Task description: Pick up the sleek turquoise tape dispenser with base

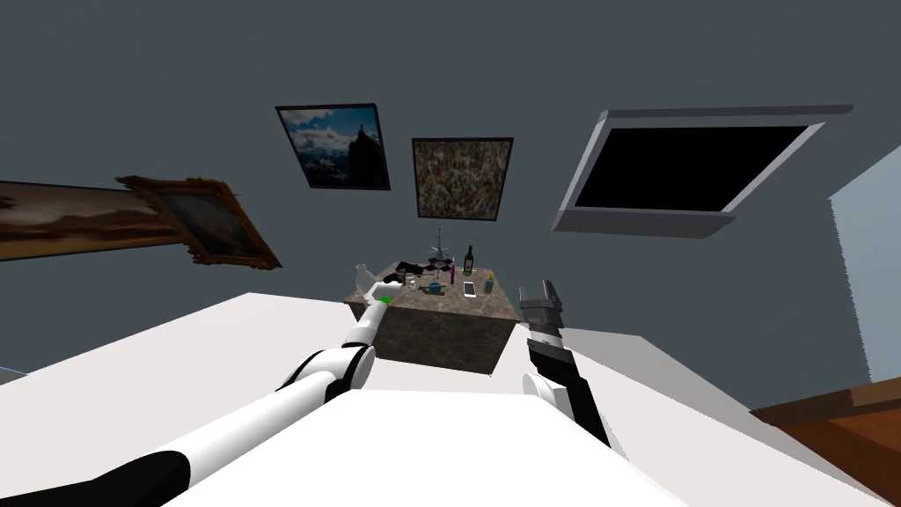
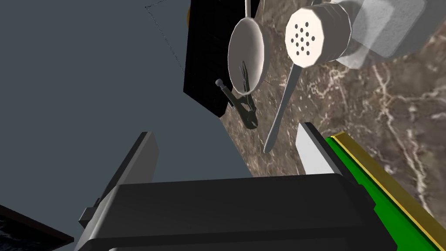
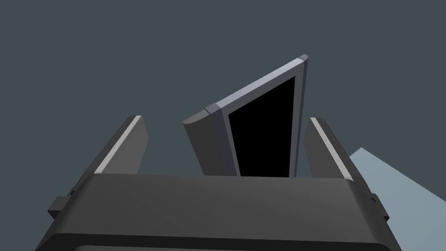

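Observation:
The small turquoise tape dispenser (image 1: 435,288) sits near the middle of a brown marbled table (image 1: 457,339). My left gripper (image 1: 384,293) hovers over the table's left corner, to the left of the dispenser and apart from it. In the left wrist view the left gripper (image 2: 226,152) is open with nothing between its fingers, and the marbled top (image 2: 392,113) lies beyond it. A green and gold flat object (image 2: 383,196) lies close beside one finger. My right gripper (image 1: 538,297) is raised to the right of the table; in its wrist view the right gripper (image 3: 224,144) stands open and empty.
Ahead of the left gripper lie a white spoon (image 2: 248,56), a white shaker (image 2: 318,37), a black clip (image 2: 241,109) and a black flat item (image 2: 204,56). The table also holds a green bottle (image 1: 469,260), a white phone (image 1: 470,289), a wire stand (image 1: 439,251) and a clear flask (image 1: 362,277).

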You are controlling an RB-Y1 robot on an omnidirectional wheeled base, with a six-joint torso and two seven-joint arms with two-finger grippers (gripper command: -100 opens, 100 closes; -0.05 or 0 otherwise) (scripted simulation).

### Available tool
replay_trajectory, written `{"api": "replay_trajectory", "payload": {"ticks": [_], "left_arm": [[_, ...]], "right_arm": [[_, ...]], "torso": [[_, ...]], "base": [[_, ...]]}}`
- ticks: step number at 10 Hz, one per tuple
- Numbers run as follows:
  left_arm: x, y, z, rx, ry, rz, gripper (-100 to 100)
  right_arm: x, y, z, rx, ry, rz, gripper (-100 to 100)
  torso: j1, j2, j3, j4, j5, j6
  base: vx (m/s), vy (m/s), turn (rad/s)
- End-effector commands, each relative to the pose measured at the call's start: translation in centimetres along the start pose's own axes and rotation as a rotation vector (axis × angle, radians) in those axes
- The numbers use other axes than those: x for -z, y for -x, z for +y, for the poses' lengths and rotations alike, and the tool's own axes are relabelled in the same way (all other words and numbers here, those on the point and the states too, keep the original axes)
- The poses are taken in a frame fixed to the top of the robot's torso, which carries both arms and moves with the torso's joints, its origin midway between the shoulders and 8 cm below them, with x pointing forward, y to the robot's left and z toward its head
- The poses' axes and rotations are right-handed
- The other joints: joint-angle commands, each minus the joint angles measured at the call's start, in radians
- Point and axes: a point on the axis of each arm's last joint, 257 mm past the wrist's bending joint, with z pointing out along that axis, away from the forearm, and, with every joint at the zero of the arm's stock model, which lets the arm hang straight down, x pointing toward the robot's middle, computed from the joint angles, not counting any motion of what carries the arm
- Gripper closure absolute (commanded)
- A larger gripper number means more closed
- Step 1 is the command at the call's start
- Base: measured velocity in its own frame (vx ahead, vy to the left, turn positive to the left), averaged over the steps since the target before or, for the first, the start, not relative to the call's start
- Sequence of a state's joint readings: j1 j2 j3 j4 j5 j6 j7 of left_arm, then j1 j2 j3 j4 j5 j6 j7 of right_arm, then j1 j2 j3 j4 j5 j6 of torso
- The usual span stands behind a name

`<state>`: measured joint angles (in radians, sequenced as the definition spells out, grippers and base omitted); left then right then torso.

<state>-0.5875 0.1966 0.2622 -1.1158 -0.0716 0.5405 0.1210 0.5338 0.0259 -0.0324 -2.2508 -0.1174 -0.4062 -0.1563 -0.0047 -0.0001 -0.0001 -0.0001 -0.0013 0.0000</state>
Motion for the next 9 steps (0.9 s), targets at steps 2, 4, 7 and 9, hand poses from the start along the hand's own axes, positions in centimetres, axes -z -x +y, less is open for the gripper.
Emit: {"api": "replay_trajectory", "payload": {"ticks": [2,4,7,9], "left_arm": [[-0.8,-1.0,1.0,0.026,0.089,0.007,-100],[-1.1,-1.8,1.7,0.042,0.151,0.013,-100],[-1.5,-3.1,3.1,0.053,0.239,0.024,-100],[-1.5,-4.2,3.6,0.064,0.295,0.034,-100]], "right_arm": [[0.0,0.0,0.0,0.0,0.0,0.0,0],[0.0,0.0,0.0,0.0,0.0,0.0,0],[0.0,0.0,0.0,0.0,0.0,0.0,0],[0.0,0.0,0.0,0.0,0.0,0.0,0]], "torso": [[0.001,0.0,0.0,0.0,0.0,0.0],[0.002,-0.001,0.0,0.0,0.0,0.0],[0.001,-0.002,-0.001,0.0,0.0,0.0],[0.001,-0.002,-0.001,0.0,0.0,0.0]], "base": [[-0.025,-0.067,0.056],[-0.017,-0.054,0.045],[-0.005,-0.051,0.044],[0.0,-0.056,0.031]]}}
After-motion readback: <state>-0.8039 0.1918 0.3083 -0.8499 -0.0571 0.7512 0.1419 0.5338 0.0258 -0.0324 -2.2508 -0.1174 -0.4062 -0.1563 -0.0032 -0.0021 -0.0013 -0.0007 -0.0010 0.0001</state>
